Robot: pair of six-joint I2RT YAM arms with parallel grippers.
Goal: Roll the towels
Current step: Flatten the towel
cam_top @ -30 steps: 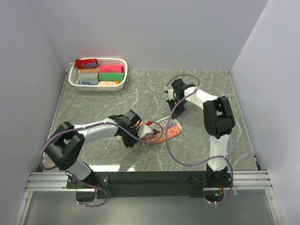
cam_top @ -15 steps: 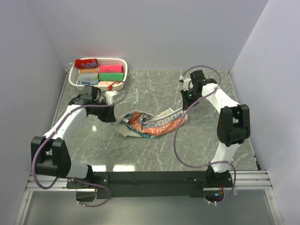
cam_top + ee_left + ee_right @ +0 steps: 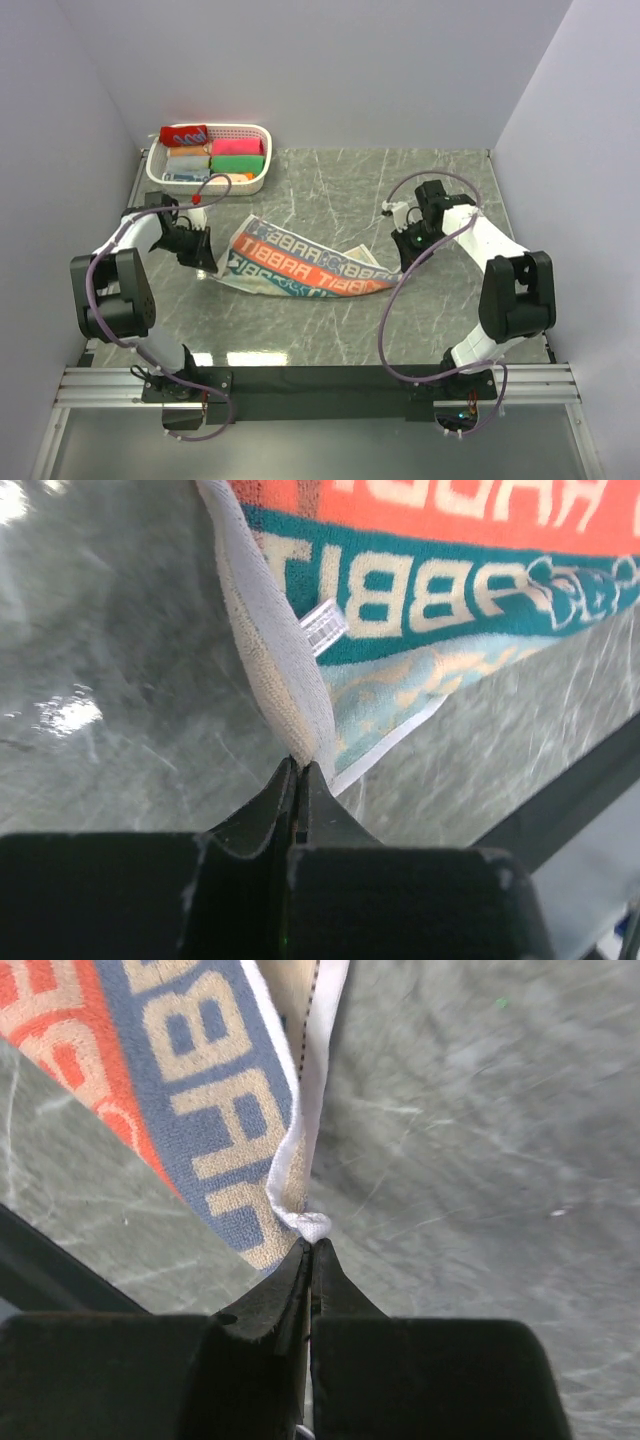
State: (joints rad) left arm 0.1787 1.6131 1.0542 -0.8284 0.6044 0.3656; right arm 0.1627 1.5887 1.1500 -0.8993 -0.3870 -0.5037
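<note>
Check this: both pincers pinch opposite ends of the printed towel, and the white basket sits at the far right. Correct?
No: the white basket sits far left, as the top external view shows. Left pincer and right pincer do pinch ends of the printed towel.

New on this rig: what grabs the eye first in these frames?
The towel with cream RABBIT lettering on orange, teal and blue-grey bands, stretched across mid-table between the two arms. The left gripper and right gripper each have their jaws shut on one end of it. At the far left corner sits a white basket packed with bright rolled cloths.
</note>
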